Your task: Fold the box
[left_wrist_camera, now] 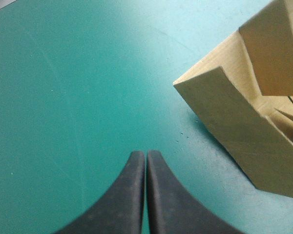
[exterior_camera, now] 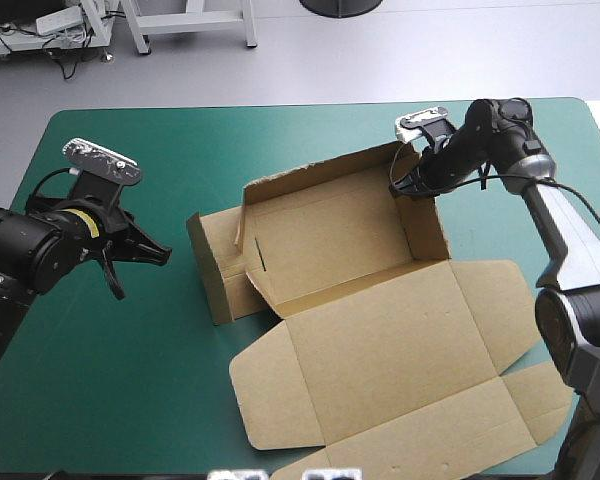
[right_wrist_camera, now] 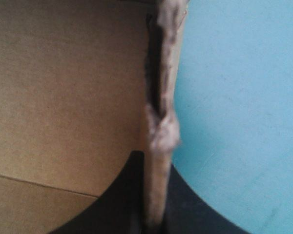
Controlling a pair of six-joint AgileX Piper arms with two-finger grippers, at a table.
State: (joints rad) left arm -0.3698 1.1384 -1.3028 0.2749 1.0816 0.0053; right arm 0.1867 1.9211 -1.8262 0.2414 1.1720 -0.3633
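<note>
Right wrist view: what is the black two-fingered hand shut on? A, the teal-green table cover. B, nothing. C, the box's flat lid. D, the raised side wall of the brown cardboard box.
D: the right hand is all but shut, with the upright wall edge of the brown cardboard box between its fingers.

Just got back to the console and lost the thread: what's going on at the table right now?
The robot is partway through folding the brown box. The right gripper is shut on the box's raised right wall, near its far corner. The left gripper is shut with nothing in it, over the teal-green cover, apart from the box's left side. The lid lies flat on the near side.
</note>
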